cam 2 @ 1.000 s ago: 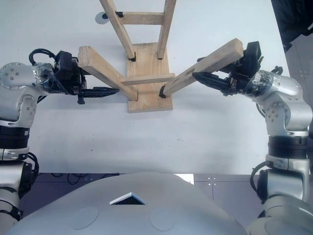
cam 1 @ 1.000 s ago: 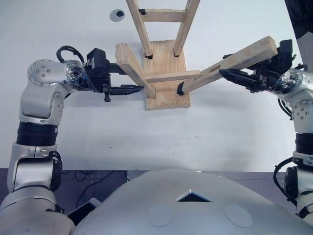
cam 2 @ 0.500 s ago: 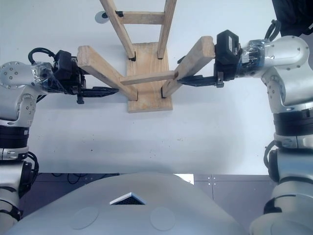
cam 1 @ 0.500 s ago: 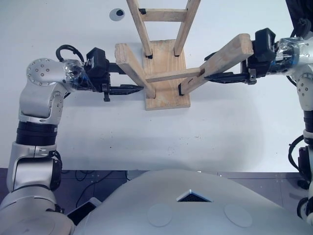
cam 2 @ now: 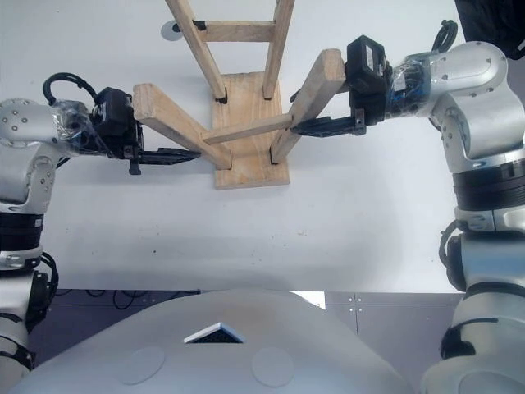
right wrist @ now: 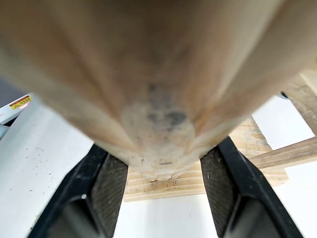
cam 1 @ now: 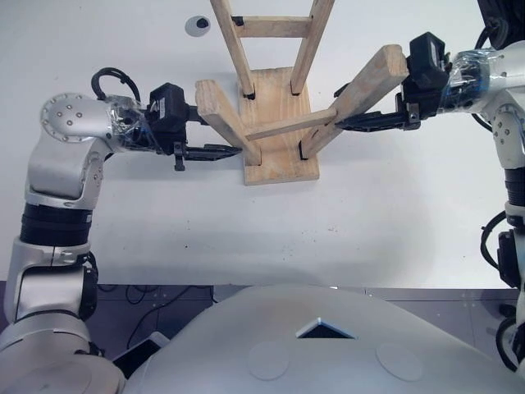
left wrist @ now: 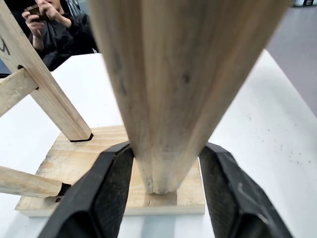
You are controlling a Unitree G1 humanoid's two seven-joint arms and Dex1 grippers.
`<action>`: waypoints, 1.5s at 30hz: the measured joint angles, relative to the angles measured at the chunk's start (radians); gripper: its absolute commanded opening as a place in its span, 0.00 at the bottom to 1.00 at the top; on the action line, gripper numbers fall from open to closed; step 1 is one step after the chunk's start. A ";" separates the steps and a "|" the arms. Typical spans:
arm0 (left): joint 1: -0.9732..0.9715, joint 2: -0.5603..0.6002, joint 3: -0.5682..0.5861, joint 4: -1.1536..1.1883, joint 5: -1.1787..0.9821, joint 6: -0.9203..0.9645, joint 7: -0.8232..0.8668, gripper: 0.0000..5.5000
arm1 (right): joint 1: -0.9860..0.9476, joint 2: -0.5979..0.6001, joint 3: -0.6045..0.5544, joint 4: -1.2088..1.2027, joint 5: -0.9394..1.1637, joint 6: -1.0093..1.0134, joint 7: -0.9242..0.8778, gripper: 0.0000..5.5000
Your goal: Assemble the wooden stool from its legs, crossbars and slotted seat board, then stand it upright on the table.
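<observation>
My right pincer (cam 1: 344, 123) is clamped on the right leg (cam 1: 361, 86), and in the last second it has swung that leg inward. The leg was leaning low and far out to the right. It now stands steeper, with its free end closer over the seat (cam 1: 279, 168), and the right end of the crossbar (cam 1: 287, 129) has lifted with it. My left pincer (cam 1: 225, 152) has hardly stirred and remains closed around the left leg (cam 1: 221, 111), near where that leg meets the seat. The seat lies flat in the middle of the worktop (cam 1: 369, 222), underside up. The far legs (cam 1: 275, 25) already stand in its far slots, joined by their own bar. I judge that I am closing the near frame so both near legs drop square into the near slots. They still splay outward, so I do not count them home, and turning the stool over is still to come. All the parts are pale raw wood, square-sawn and blunt-ended, with open grain and a few dark flecks. The slots show dark rims around the legs. My pads (left wrist: 106, 198) are black and finely pebbled, which should grip dry timber well. The worktop is white, matte and lightly speckled.
</observation>
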 measured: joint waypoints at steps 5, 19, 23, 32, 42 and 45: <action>-0.076 0.053 -0.042 -0.073 0.038 0.134 0.000 0.37 | 0.001 0.004 -0.004 -0.054 -0.018 0.042 -0.024 0.37; -0.105 0.074 -0.042 -0.001 -0.003 0.215 -0.065 0.66 | 0.056 0.006 -0.003 -0.136 -0.027 0.033 -0.107 0.37; -0.110 0.133 -0.008 -0.012 -0.043 0.252 -0.131 0.78 | 0.059 0.008 -0.003 -0.134 -0.027 0.030 -0.112 0.37; -0.611 0.355 0.004 0.189 -0.398 0.500 -0.311 0.82 | 0.084 0.008 -0.018 -0.126 -0.030 0.024 -0.177 0.37; -0.989 -0.161 -0.360 0.434 -0.010 0.294 -0.294 0.82 | 0.097 0.012 -0.017 -0.145 -0.031 0.032 -0.207 0.37; -1.007 -0.186 -0.518 0.454 0.065 0.243 -0.313 0.72 | 0.097 0.012 -0.016 -0.148 -0.031 0.037 -0.213 0.37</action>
